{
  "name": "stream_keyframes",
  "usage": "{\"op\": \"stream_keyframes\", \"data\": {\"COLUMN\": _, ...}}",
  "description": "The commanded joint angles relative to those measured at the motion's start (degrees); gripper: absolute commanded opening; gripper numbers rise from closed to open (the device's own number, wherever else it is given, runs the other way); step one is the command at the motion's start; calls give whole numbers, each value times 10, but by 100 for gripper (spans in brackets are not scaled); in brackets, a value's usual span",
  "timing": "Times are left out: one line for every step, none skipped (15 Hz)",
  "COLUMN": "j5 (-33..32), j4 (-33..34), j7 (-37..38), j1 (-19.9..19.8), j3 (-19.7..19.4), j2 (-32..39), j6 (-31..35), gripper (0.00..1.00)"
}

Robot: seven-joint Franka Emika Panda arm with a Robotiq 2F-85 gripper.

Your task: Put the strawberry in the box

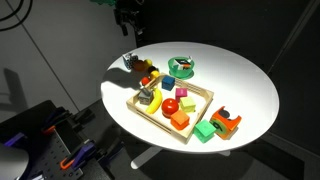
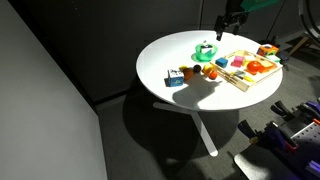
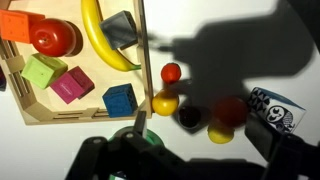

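1. Exterior view: the tool (image 1: 128,14) hangs at the top of the frame, over the far edge of the worktop (image 1: 250,80). Open or closed, cannot tell (small and dark). The box (image 1: 210,94) sits mid-frame.
2. Exterior view: the tool (image 2: 232,18) is at upper right, above the green bowl (image 2: 206,50). The box (image 2: 243,87) lies right of the bowl.
3. Wrist view: the box (image 3: 147,60) fills the upper left, with a banana (image 3: 105,40) inside. The large round fruit (image 3: 228,110) (red, deep in shadow) lies on the worktop right of the box, outside it.

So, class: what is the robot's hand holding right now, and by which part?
Nothing. The hand hangs empty, high above the table.
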Motion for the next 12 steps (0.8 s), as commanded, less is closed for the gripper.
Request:
{"op": "stream_keyframes", "data": {"j5": 1, "j4": 1, "j7": -1, "j1": 7, "j3": -7, "j2": 0, "j6": -1, "gripper": 100}}
{"op": "stream_keyframes", "data": {"j5": 1, "j4": 1, "j7": -1, "j1": 7, "j3": -7, "j2": 0, "j6": -1, "gripper": 100}}
{"op": "stream_keyframes", "data": {"j5": 1, "j4": 1, "j7": -1, "j1": 7, "j3": -7, "j2": 0, "j6": -1, "gripper": 100}}
{"op": "stream_keyframes", "data": {"j5": 1, "j4": 1, "j7": -1, "j1": 7, "j3": -7, "j2": 0, "j6": -1, "gripper": 100}}
{"op": "stream_keyframes", "data": {"j5": -2, "j4": 0, "j7": -2, "j1": 7, "j3": -7, "j2": 4, "j6": 3, "gripper": 100}}
{"op": "stream_keyframes", "data": {"j5": -7, "j4": 0, "j7": 0, "j1": 7, "j3": -7, "j2": 10, "j6": 5, "gripper": 100}}
{"op": "stream_keyframes", "data": {"j5": -11, "j4": -1, "j7": 5, "j1": 7, "j3": -8, "j2": 16, "j6": 7, "gripper": 100}}
{"op": "stream_keyframes", "data": {"j5": -13, "j4": -2, "j7": 4, "j1": 8, "j3": -9, "j2": 23, "j6": 11, "gripper": 100}}
{"op": "stream_keyframes", "data": {"j5": -14, "j4": -1, "j7": 6, "j1": 8, "j3": -9, "j2": 30, "j6": 11, "gripper": 100}}
{"op": "stream_keyframes", "data": {"j5": -15, "j4": -2, "j7": 3, "j1": 9, "j3": -10, "j2": 38, "j6": 15, "gripper": 100}}
{"op": "stream_keyframes", "data": {"j5": -15, "j4": -3, "j7": 0, "j1": 9, "j3": -10, "j2": 46, "j6": 17, "gripper": 100}}
{"op": "stream_keyframes", "data": {"j5": -16, "j4": -4, "j7": -2, "j1": 10, "j3": -11, "j2": 55, "j6": 24, "gripper": 100}}
